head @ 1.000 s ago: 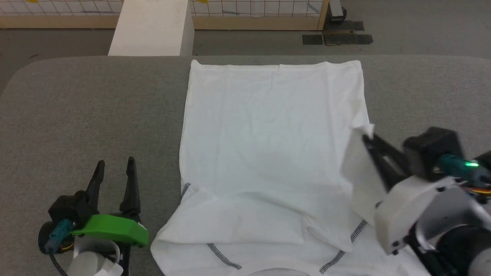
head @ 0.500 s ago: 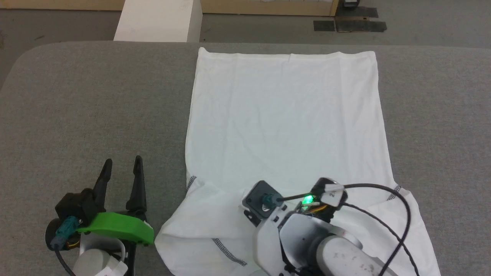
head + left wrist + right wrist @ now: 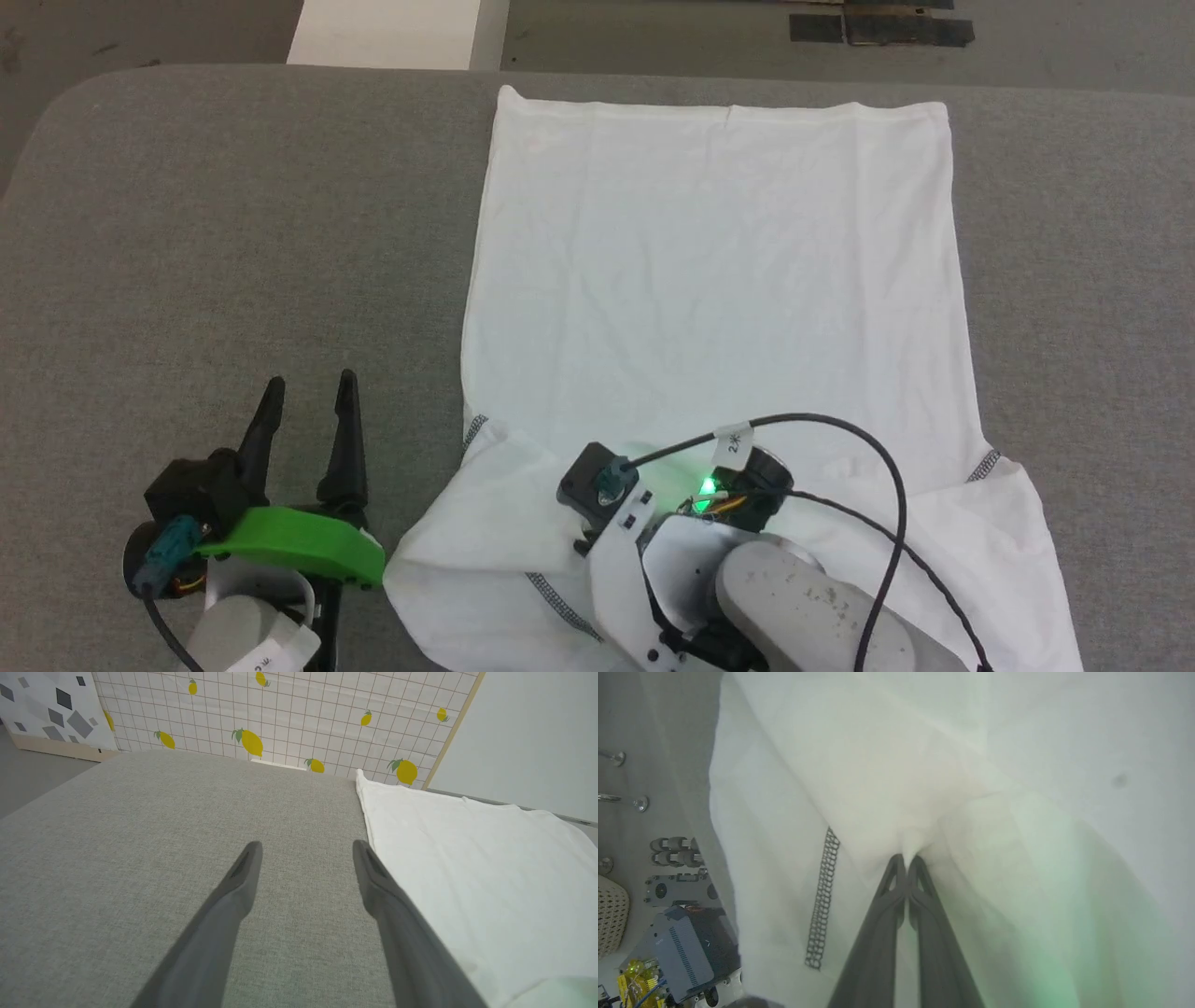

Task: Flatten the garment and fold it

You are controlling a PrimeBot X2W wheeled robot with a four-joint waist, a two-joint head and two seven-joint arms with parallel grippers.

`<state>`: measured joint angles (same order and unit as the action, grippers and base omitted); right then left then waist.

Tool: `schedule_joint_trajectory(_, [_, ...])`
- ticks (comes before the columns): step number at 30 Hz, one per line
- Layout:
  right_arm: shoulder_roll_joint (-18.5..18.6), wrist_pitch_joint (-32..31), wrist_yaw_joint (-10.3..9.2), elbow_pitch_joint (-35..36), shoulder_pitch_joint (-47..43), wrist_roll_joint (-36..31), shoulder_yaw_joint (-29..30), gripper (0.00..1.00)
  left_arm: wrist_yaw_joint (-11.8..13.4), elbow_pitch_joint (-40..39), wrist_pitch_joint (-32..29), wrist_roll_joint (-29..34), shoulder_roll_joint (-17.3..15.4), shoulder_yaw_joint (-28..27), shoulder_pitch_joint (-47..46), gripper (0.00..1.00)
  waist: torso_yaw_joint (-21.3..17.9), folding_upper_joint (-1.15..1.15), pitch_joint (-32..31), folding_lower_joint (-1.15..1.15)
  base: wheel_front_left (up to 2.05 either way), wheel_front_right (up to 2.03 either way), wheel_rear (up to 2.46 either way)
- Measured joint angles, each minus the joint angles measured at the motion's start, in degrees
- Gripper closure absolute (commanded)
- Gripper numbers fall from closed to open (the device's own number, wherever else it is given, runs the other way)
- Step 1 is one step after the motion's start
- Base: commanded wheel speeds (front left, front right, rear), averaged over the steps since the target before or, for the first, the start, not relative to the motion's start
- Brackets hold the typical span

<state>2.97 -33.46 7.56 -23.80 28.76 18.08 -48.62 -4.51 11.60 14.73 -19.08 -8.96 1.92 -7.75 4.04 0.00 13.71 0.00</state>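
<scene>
- Counter: your garment lies centre-right on it, hem at the far edge, neck end nearest you.
- Garment body is flat; the near end is bunched. Looks early in the folding, with the body folds left to do.
- Right hand: clamped tight on a cloth ridge beside the zigzag seam.
- Left hand: spread wide, empty, over bare counter beside the garment.
- Cable tag: print includes a 2.

In the head view the jaws of the right gripper are hidden under its own wrist housing, along with the bit of garment they pinch. Behind the jaws the garment's neck end is cut off by the bottom edge. In the right wrist view, cloth right of the jaws blurs green.
</scene>
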Motion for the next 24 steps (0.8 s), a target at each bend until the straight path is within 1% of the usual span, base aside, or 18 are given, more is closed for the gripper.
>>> schedule_joint_trajectory(1, [0.0,0.4,0.00,0.1,0.1,1.6,0.0,0.00,0.0,0.1,0.0,0.0,0.0,0.0,0.0,0.00,0.0,0.00,-0.1,0.00,0.00,0.00,0.00])
schedule_joint_trajectory(3, [0.0,1.6,0.00,0.7,0.0,4.1,0.6,0.00,-0.1,0.4,0.0,0.1,0.1,0.0,0.0,0.00,-0.1,0.00,-0.5,0.00,0.00,0.00,0.00])
schedule_joint_trajectory(5, [0.0,4.6,0.00,2.5,0.0,5.9,2.7,0.00,-0.1,0.6,0.0,0.1,0.1,-0.1,0.0,0.00,-0.3,0.00,-1.0,0.00,0.00,0.00,0.00])
schedule_joint_trajectory(7, [-0.1,8.9,0.00,5.3,-0.1,6.8,6.9,0.00,-0.3,0.6,0.0,0.2,0.1,-0.2,0.0,0.00,-0.7,0.00,-1.4,0.00,0.00,0.00,0.00])
schedule_joint_trajectory(10, [-0.1,14.6,0.00,9.9,-0.8,6.5,13.4,0.00,-0.3,0.6,0.0,0.4,0.1,-0.5,0.0,0.00,-1.6,0.00,-2.0,0.00,0.00,0.00,0.00])
schedule_joint_trajectory(14, [-0.1,21.0,0.00,17.0,-4.3,2.8,23.0,0.00,-0.5,0.5,0.0,0.5,-0.3,-0.3,0.1,0.00,-3.3,0.00,-2.6,0.00,0.00,0.00,0.00])
schedule_joint_trajectory(18, [0.0,25.7,0.00,23.5,-9.6,-1.9,31.4,0.00,-0.6,0.2,-0.7,0.8,-1.3,0.7,-1.1,0.00,-5.4,0.00,-2.8,0.00,0.00,0.00,0.00])
schedule_joint_trajectory(22, [0.0,29.8,0.00,27.3,-13.7,-6.4,36.8,0.00,-1.2,-0.3,-3.0,2.1,-3.1,2.1,-5.9,0.00,-7.4,0.00,-2.2,0.00,0.00,0.00,0.00])
schedule_joint_trajectory(24, [0.0,31.4,0.00,28.1,-15.6,-8.2,39.9,0.00,-1.6,-0.1,-4.8,2.5,-4.7,3.1,-9.5,0.00,-8.3,0.00,-1.2,0.00,0.00,0.00,0.00])
